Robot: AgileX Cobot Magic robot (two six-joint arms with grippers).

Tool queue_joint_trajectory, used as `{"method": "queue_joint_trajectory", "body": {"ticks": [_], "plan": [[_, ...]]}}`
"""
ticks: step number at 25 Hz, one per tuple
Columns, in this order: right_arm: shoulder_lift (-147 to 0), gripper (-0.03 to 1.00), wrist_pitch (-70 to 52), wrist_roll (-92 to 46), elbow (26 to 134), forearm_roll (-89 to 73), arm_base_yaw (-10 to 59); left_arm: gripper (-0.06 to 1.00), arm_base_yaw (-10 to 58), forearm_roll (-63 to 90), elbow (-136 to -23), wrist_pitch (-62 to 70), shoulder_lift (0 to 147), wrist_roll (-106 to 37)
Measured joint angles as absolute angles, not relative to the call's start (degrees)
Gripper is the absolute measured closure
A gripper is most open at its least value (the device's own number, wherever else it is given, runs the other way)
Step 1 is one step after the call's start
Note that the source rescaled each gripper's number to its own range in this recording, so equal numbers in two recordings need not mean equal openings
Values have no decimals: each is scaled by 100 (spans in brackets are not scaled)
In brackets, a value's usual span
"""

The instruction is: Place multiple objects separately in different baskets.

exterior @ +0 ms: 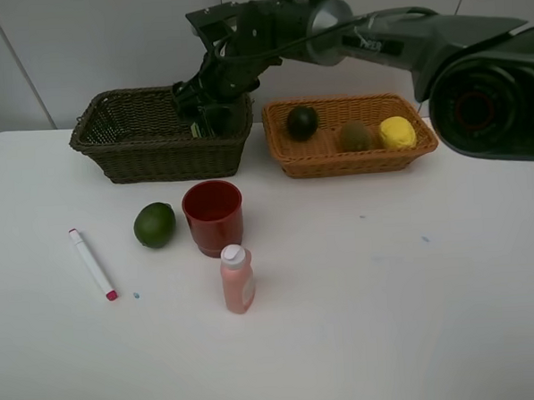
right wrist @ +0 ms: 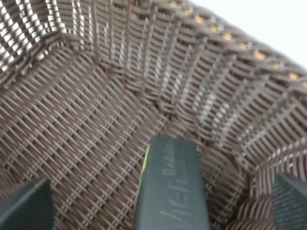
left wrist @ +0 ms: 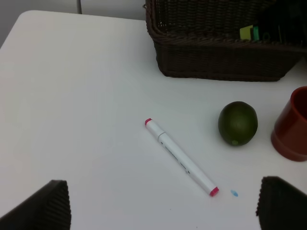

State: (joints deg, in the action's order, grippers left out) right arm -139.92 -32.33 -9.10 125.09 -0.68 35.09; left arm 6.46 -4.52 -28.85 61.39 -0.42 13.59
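Note:
My right gripper (exterior: 205,106) reaches across into the dark olive-brown basket (exterior: 130,158), its fingers spread wide on either side of a black bottle (right wrist: 170,187) that rests against the basket's corner; the jaws do not touch it. My left gripper (left wrist: 163,206) is open and empty above the white red-tipped marker (left wrist: 181,157). On the table lie the marker (exterior: 92,264), a green lime (exterior: 154,224), a red cup (exterior: 213,217) and a pink white-capped bottle (exterior: 237,279). The light orange-tan basket (exterior: 355,162) holds a dark round fruit (exterior: 302,122), a kiwi (exterior: 354,136) and a lemon (exterior: 396,132).
The right arm (exterior: 393,41) stretches over the light basket from the right. In the left wrist view the lime (left wrist: 238,123) and the red cup (left wrist: 292,127) sit beside the marker, with the dark basket (left wrist: 216,62) behind them. A wall stands behind the table.

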Motion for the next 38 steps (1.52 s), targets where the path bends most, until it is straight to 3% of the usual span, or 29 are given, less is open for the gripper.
{"method": "queue_joint_trajectory", "body": {"ticks": [8, 23, 31, 38], "plan": [[-13380, -3, -3824, -910, 12513, 214, 3509, -6, 646, -452, -2885, 6139, -42, 1359], [-12035, -3, -6816, -531, 12547, 290, 3509, -6, 646, -452, -2885, 6139, -42, 1359], [-11595, -3, -6986, 594, 12380, 155, 3545, -6, 646, -452, -2885, 6139, -42, 1359], [-11060, -3, -6992, 767, 11906, 504, 3677, -6, 646, -452, -2885, 6139, -42, 1359]]}}
